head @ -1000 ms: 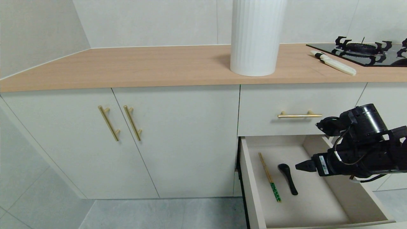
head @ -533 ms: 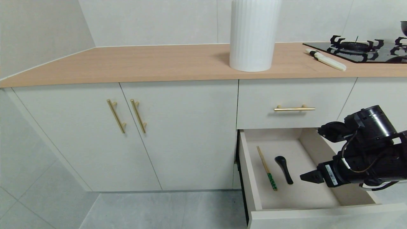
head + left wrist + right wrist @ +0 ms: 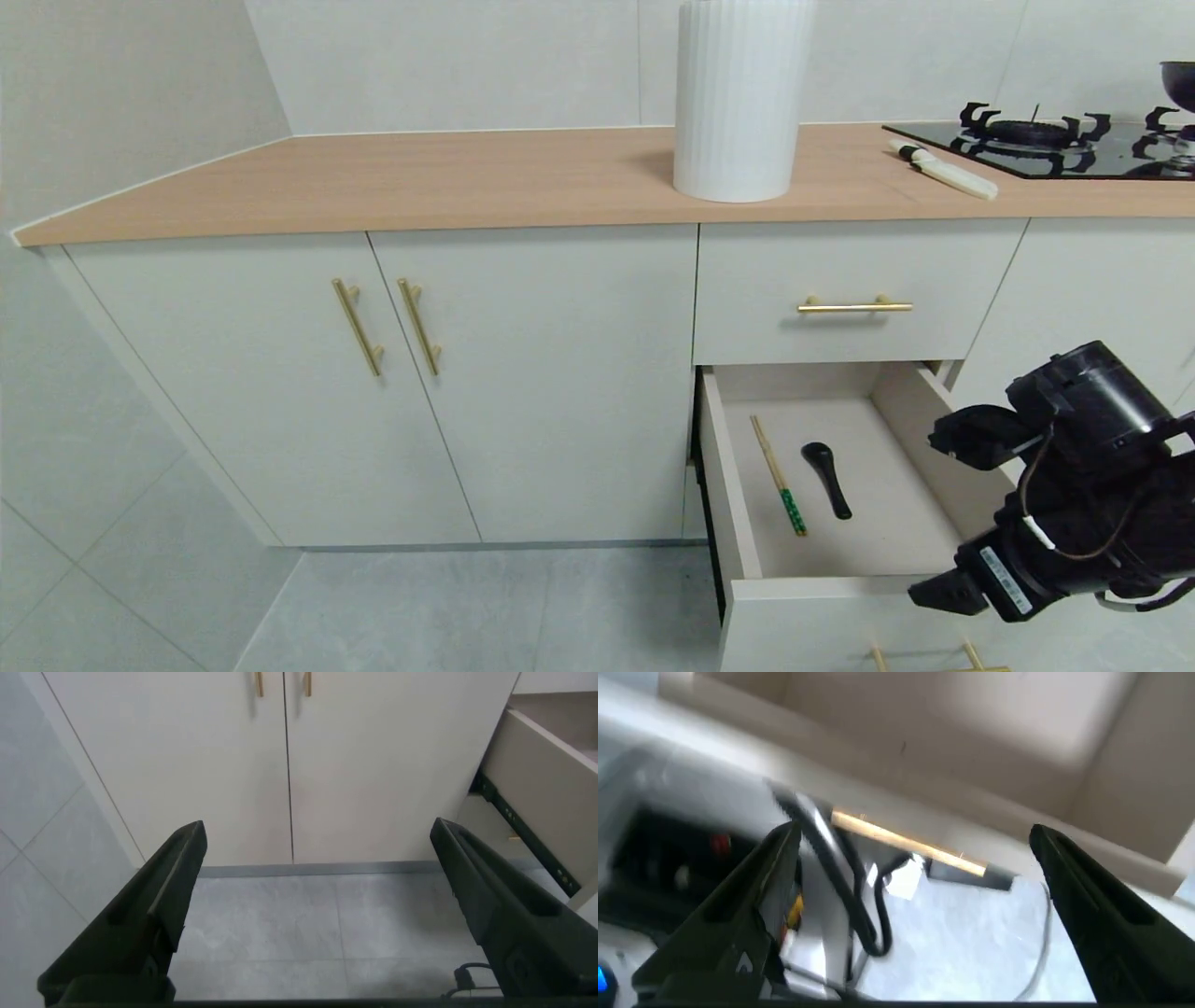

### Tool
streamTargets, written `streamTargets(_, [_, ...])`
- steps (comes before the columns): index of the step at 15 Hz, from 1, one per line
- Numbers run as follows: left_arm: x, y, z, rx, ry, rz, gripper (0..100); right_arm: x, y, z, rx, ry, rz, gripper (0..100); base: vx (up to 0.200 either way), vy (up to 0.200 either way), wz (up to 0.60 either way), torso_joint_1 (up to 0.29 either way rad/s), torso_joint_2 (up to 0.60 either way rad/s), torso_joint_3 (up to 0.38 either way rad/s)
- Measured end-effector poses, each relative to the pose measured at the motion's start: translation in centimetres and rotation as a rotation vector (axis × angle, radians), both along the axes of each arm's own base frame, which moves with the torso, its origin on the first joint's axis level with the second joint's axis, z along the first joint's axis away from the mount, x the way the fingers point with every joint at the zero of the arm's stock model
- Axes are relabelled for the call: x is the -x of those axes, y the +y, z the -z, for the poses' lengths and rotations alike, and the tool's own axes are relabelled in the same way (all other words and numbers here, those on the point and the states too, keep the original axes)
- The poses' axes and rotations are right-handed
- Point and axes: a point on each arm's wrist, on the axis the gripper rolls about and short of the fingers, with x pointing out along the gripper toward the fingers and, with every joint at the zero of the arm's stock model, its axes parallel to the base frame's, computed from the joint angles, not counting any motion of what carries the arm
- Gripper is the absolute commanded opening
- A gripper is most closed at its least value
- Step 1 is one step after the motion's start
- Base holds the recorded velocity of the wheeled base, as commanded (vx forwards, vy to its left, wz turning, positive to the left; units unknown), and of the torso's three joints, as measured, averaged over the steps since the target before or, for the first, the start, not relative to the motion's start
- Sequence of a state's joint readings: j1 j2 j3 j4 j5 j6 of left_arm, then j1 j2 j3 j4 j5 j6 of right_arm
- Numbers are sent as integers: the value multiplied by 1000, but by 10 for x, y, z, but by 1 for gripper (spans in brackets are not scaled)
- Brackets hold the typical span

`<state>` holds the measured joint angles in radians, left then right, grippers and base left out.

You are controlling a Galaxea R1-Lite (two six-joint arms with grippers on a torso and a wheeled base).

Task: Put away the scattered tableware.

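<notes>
Chopsticks point(image 3: 778, 476) and spoon point(image 3: 826, 479): they lie side by side, not touching, on the floor of the open drawer point(image 3: 724, 485), just beyond our right claw point(image 3: 934, 595).
Right claw: spread wide and holding nothing, low at the drawer's front, near its handle point(image 3: 906, 843).
Left claw point(image 3: 315, 831): wide open and empty, facing the cupboard doors point(image 3: 374, 765).
Knife point(image 3: 941, 170): on the counter point(image 3: 420, 177), well above our right claw.
Risk: we judge that shutting the drawer now leaves the knife out.
Risk: a hard shove may slide the chopsticks and spoon, and an open finger may snag the handle.
</notes>
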<state>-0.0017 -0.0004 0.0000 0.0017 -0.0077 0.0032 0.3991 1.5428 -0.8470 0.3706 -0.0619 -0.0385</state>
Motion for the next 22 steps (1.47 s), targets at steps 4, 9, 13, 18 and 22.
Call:
streamTargets(4, [0,0,0,0,0,0,100,15,3,6,63,107,-69,100,0,0,0,0,0,0])
streamTargets(9, [0,0,0,0,0,0,100,23,4,15,126,178,-154,100,0,0,0,0,0,0])
streamTargets(13, [0,0,0,0,0,0,100,15,9,31,159,245,-150,100,0,0,0,0,0,0])
streamTargets(18, [0,0,0,0,0,0,100,-5,16,45,176,278,-23,100,0,0,0,0,0,0])
streamTargets(22, [0,0,0,0,0,0,100,-28,17,47,138,280,105,100,0,0,0,0,0,0])
